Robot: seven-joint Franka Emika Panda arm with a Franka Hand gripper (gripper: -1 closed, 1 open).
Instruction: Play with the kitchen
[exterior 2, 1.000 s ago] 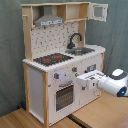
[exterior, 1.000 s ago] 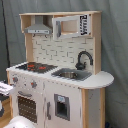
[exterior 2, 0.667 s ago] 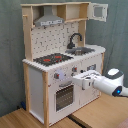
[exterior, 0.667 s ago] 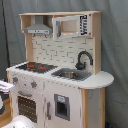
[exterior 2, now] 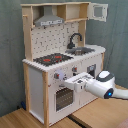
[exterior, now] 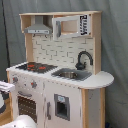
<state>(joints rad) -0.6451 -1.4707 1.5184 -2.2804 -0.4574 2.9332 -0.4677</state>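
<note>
The kitchen [exterior: 60,85] is a tall white and pale-wood toy unit, seen in both exterior views. It has a black-red hob [exterior 2: 52,59], a grey hood [exterior 2: 49,21], a black faucet [exterior 2: 75,40] over the sink [exterior 2: 83,50], and an oven door [exterior 2: 64,97]. The small upper microwave [exterior 2: 97,11] has its door swung open in the second exterior view. My gripper [exterior 2: 69,82] reaches in from the second exterior view's right. It hovers in front of the panel, short of the knobs [exterior 2: 59,76], just above the oven door. In the first exterior view only white arm parts [exterior: 5,92] show at the left edge.
The kitchen stands on a wooden floor [exterior 2: 30,117] in front of a grey curtain [exterior 2: 10,55]. My white arm [exterior 2: 107,86] stretches across the lower right of the second exterior view. A rounded counter end [exterior: 97,80] sticks out beside the sink.
My arm has moved toward the second exterior view's left, bringing the gripper farther across the front of the kitchen, above the oven door.
</note>
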